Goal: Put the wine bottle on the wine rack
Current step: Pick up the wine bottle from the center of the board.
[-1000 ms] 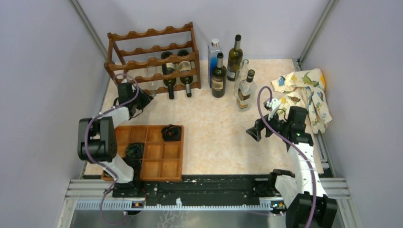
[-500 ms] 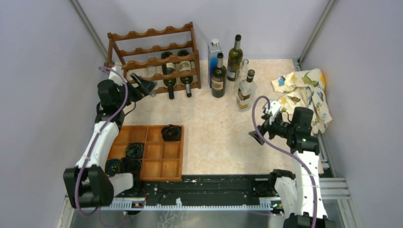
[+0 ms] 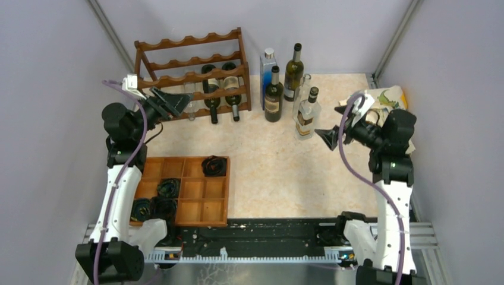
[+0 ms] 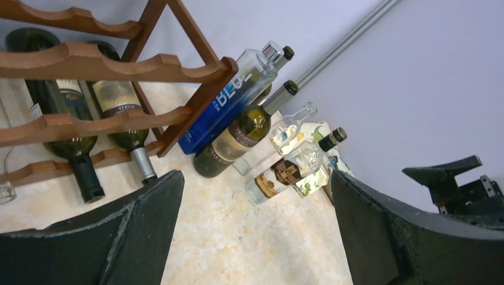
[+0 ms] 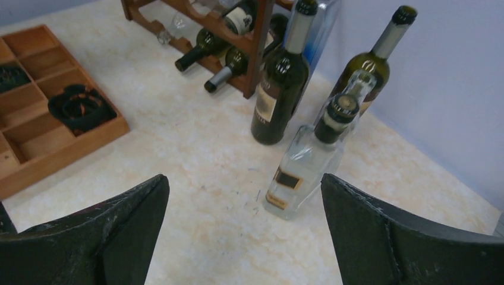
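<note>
The dark reddish-brown wine rack (image 3: 190, 74) stands at the back left, with two dark bottles (image 3: 221, 89) lying in it. To its right stand several upright bottles: a dark wine bottle (image 3: 273, 95), a green one (image 3: 293, 72), a blue-labelled clear one (image 3: 267, 66) and a clear one with a dark cap (image 3: 306, 116). My left gripper (image 3: 178, 103) hovers open and empty in front of the rack's left end (image 4: 89, 62). My right gripper (image 3: 333, 126) is open and empty just right of the clear bottle (image 5: 306, 160), which lies ahead between its fingers.
A flat wooden compartment tray (image 3: 202, 211) holding black coiled items (image 3: 214, 165) lies at the front left. A patterned cloth (image 3: 386, 113) is bunched at the right edge, behind my right arm. Grey walls close in on both sides and at the back.
My left arm lifted from low in front of the rack's left end and its gripper opened. My right arm rose and moved back toward the standing bottles, still open.
</note>
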